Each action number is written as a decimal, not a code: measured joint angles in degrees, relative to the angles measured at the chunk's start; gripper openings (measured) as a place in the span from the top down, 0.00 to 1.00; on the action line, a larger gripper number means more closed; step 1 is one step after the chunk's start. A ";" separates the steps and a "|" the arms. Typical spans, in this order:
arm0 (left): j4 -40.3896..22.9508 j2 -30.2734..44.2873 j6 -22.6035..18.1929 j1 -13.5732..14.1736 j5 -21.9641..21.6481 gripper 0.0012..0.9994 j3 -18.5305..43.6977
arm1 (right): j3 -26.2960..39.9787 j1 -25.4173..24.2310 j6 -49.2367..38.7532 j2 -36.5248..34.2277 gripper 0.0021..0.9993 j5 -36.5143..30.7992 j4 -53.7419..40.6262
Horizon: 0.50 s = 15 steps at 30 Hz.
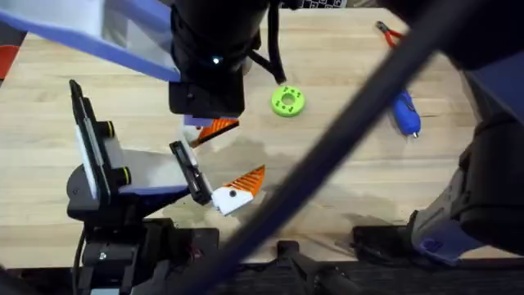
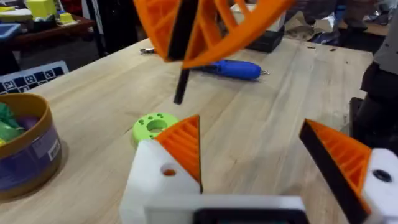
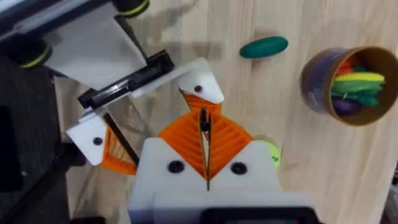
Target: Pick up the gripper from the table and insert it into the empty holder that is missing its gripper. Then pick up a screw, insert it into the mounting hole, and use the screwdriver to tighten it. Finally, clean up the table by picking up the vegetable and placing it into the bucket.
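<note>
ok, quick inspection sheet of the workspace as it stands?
Surface: wooden table, nothing spilled.
Job's things: holder with mounting hole facing up; screwdriver lying flat; vegetable on the table beside the bucket, not in it.
Clutter: green disc; red-handled pliers.
Grippers: left gripper open, empty; right gripper shut on a thin black piece above the holder.
Cables: black cable along an arm.
Surroundings: side table behind.

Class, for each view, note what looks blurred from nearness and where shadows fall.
Overhead: a dark cable crosses diagonally, blurred, with soft shadows on the table beside it. Left wrist: the right pincer looms blurred; the screwdriver is clearer. Right wrist: the vegetable looks crisp.
</note>
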<state>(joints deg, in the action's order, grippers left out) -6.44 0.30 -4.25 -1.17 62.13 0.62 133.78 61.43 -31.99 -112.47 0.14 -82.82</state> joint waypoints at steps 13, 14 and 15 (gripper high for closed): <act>0.00 0.02 0.00 0.00 0.00 0.01 0.00 | 0.09 0.07 -11.37 -2.43 1.00 0.19 0.02; 0.00 0.00 0.00 0.00 0.00 0.01 0.00 | 0.09 0.07 -11.68 -2.54 1.00 0.19 0.02; 0.00 0.02 0.00 0.00 0.00 0.01 0.00 | 0.09 0.07 -11.95 -2.63 1.00 0.22 0.00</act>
<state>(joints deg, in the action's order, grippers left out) -6.44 0.31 -4.25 -1.17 62.13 0.62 133.86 61.49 -43.94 -115.09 0.36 -82.82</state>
